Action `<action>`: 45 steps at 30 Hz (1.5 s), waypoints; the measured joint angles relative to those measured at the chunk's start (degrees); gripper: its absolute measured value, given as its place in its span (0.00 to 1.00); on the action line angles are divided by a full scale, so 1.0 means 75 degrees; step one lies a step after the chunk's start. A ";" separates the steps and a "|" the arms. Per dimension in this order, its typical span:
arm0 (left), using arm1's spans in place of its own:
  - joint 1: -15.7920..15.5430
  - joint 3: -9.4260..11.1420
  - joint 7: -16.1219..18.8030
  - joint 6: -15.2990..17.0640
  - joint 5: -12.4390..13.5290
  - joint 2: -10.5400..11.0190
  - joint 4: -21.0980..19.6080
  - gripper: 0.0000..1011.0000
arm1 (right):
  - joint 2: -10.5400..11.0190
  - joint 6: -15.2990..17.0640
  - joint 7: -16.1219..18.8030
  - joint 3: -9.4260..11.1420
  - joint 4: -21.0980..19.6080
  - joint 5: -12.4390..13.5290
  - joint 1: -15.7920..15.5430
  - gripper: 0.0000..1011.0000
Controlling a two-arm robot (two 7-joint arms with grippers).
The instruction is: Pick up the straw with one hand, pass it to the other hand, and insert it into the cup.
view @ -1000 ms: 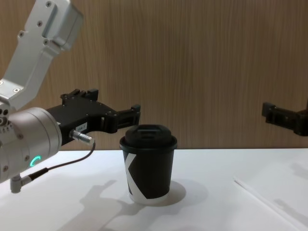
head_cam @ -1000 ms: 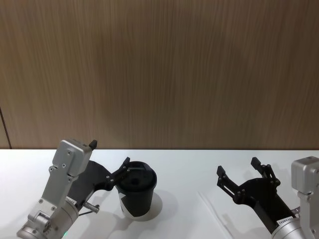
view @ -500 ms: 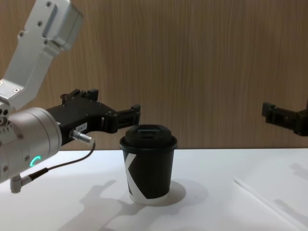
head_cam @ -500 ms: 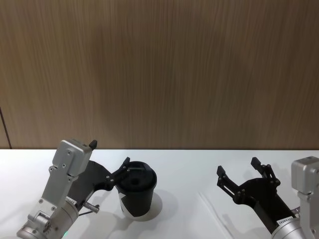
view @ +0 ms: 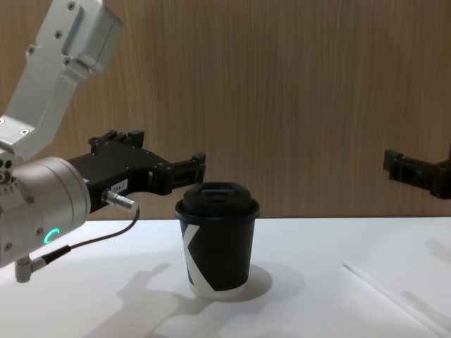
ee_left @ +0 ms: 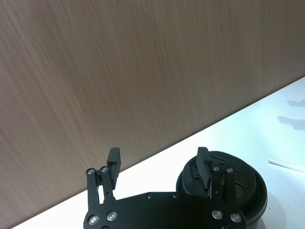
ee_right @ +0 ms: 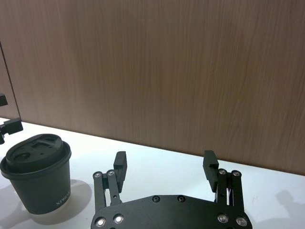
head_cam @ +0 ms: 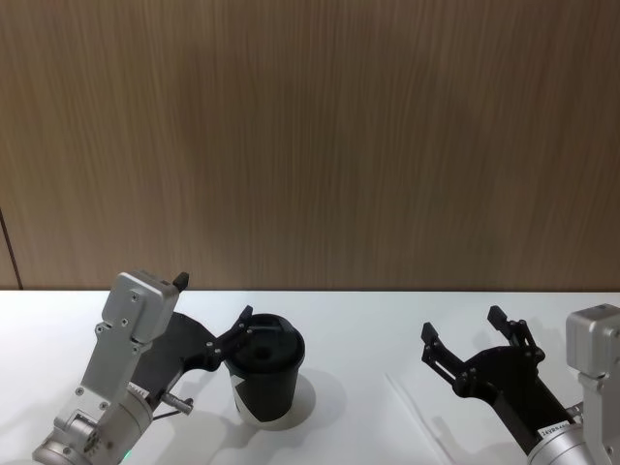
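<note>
Pickup not yet begun: both grippers spread wide, holding nothing.
The left gripper [view: 169, 151] hovers mid-left, just beside the cup [view: 218, 243] at lower centre. The right gripper [head_cam: 465, 327] hangs lower right near the straw [view: 384, 292], which lies flat on the table [view: 303, 236]. Next, I judge, the right gripper must descend and pinch the thin straw. The cup bears a white X-like mark [view: 189, 246]; its small print [ee_right: 62, 197] is unreadable.

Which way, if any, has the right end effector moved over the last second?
No: the right end effector stays put, open, just right of the straw in the head view.
</note>
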 joint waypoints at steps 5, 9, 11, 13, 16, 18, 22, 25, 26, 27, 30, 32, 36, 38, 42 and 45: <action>0.0000 0.0000 0.0000 0.0000 0.0000 0.0000 0.0000 0.99 | -0.0001 0.0001 0.0000 0.0002 -0.0001 0.0000 0.0000 0.99; 0.0000 0.0000 0.0000 0.0000 0.0000 0.0000 0.0000 0.99 | 0.0015 0.0037 0.0016 0.0020 -0.0021 0.0000 -0.0001 0.99; 0.0000 0.0000 0.0000 0.0000 0.0000 0.0000 0.0000 0.99 | 0.0029 0.0060 0.0029 0.0034 -0.0037 0.0002 -0.0003 0.99; 0.0000 0.0000 0.0000 0.0000 0.0000 0.0000 0.0001 0.99 | 0.0057 0.0125 0.0056 0.0052 -0.0072 0.0004 -0.0007 0.99; 0.0000 0.0000 0.0000 0.0000 0.0000 0.0000 0.0000 0.99 | 0.0125 0.0255 0.0092 0.0090 -0.0143 0.0003 -0.0016 0.99; 0.0000 0.0000 0.0000 0.0000 0.0000 0.0000 0.0000 0.99 | 0.0184 0.0388 0.0117 0.0118 -0.0219 0.0000 -0.0020 0.99; 0.0000 0.0000 0.0000 0.0000 0.0001 0.0000 0.0000 0.99 | 0.0301 0.0683 0.0166 0.0180 -0.0372 -0.0003 -0.0027 0.99; 0.0000 0.0001 0.0000 0.0000 0.0000 0.0000 0.0000 0.99 | 0.0393 0.1009 0.0219 0.0231 -0.0512 0.0010 -0.0027 0.99; 0.0000 0.0000 0.0000 0.0000 0.0001 0.0000 0.0000 0.99 | 0.0423 0.1100 0.0234 0.0250 -0.0556 0.0020 -0.0025 0.99; 0.0000 0.0000 0.0000 0.0000 0.0001 0.0000 0.0001 0.99 | 0.0446 0.1189 0.0247 0.0264 -0.0579 0.0034 -0.0023 0.99; 0.0000 0.0001 0.0000 0.0000 0.0000 0.0000 0.0000 0.99 | 0.0536 0.1601 0.0324 0.0322 -0.0740 0.0115 -0.0002 0.99; 0.0000 0.0001 0.0000 0.0000 0.0001 0.0000 0.0000 0.99 | 0.0600 0.1915 0.0384 0.0369 -0.0858 0.0188 0.0026 0.99; 0.0000 0.0000 0.0000 0.0000 0.0000 0.0000 0.0000 0.99 | 0.0671 0.2479 0.0501 0.0441 -0.1027 0.0362 0.0083 0.99; 0.0000 0.0000 0.0000 0.0000 0.0000 0.0000 0.0000 0.99 | 0.0688 0.2832 0.0572 0.0480 -0.1112 0.0499 0.0119 0.99; 0.0000 0.0000 0.0000 0.0000 0.0000 0.0000 0.0000 0.99 | 0.0692 0.3280 0.0652 0.0529 -0.1213 0.0696 0.0174 0.99; 0.0000 0.0000 0.0000 0.0000 0.0000 0.0000 0.0000 0.99 | 0.0667 0.3840 0.0721 0.0587 -0.1321 0.0951 0.0237 0.99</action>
